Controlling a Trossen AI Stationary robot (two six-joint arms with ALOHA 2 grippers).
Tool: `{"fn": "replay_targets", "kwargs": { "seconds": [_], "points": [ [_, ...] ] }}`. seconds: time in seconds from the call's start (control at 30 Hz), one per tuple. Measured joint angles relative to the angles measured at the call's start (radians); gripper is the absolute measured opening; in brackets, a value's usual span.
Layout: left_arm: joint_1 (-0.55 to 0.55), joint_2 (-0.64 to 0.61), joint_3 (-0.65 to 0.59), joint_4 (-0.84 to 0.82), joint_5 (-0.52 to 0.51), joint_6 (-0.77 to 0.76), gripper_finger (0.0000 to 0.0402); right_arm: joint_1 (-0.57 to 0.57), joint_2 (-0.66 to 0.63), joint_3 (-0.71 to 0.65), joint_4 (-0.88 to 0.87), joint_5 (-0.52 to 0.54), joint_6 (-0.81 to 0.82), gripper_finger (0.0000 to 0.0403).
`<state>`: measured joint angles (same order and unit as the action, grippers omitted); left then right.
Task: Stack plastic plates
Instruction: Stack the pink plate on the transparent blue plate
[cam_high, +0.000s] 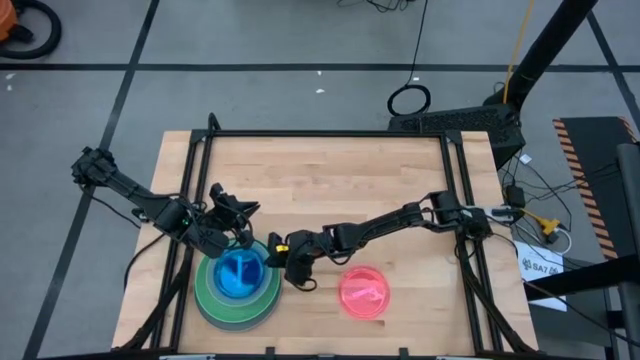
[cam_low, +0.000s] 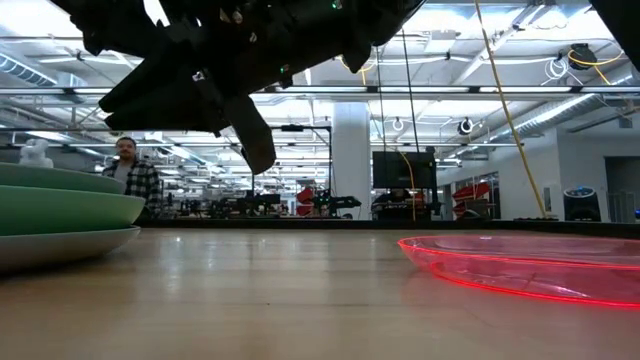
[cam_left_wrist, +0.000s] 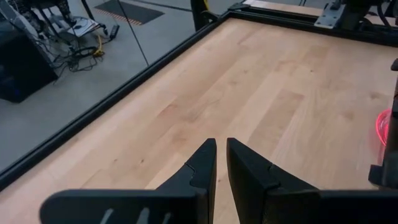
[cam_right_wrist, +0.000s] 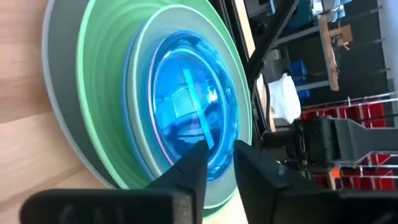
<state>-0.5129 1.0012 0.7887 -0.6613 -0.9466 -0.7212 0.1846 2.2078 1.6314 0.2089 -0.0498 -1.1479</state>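
Observation:
A stack of plastic plates (cam_high: 238, 285) stands at the table's near left: large grey at the bottom (cam_right_wrist: 59, 93), then green (cam_right_wrist: 93, 93), blue, pale green (cam_right_wrist: 140, 74), and a translucent blue plate (cam_right_wrist: 193, 106) on top. A thin pink rim (cam_right_wrist: 153, 124) shows just under the top plate. One pink plate (cam_high: 363, 292) lies flat on the table to the stack's right. My right gripper (cam_right_wrist: 219, 152) is slightly open at the stack's right edge, nothing between its fingers. My left gripper (cam_left_wrist: 221, 144) hovers shut and empty over the stack's far edge. My right gripper's fingertips (cam_right_wrist: 198, 158) come at the stack from the table's right, slanting down, and stand at the rim of the top plates (cam_right_wrist: 214, 171). I cannot tell whether they touch that rim.
Bare wooden tabletop (cam_high: 340, 180) lies beyond the stack and the pink plate. A black frame rail (cam_high: 330, 134) runs round the table's edges. In the low view a person (cam_low: 135, 180) stands in the room far behind the table.

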Motion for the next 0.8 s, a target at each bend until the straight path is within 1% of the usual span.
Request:
{"fn": "replay_targets", "kwargs": {
  "seconds": [0.07,0.17,0.27,0.4,0.57,0.8],
  "points": [
    [0.000,0.000,0.000,0.000,0.000,0.000,0.0047,0.000,0.000,0.000,0.003,0.007,0.012,0.0083],
    [0.000,0.000,0.000,0.000,0.000,-0.002,0.0047,0.009,-0.004,0.000,0.003,0.088,0.010,0.0093],
    [0.000,0.000,0.000,-0.001,0.000,-0.010,0.0047,0.027,-0.011,0.000,0.003,0.149,0.007,0.0095],
    [0.000,0.000,0.000,-0.001,0.000,-0.014,0.0047,0.053,-0.027,0.000,-0.021,0.203,0.059,0.0090],
    [0.000,0.000,0.000,-0.001,0.000,-0.014,0.0047,0.078,-0.089,-0.001,-0.162,0.330,0.111,0.0081],
    [0.003,0.000,0.000,0.008,-0.002,0.016,0.0047,0.081,-0.213,-0.001,-0.478,0.330,0.407,0.0062]
  ]
}}
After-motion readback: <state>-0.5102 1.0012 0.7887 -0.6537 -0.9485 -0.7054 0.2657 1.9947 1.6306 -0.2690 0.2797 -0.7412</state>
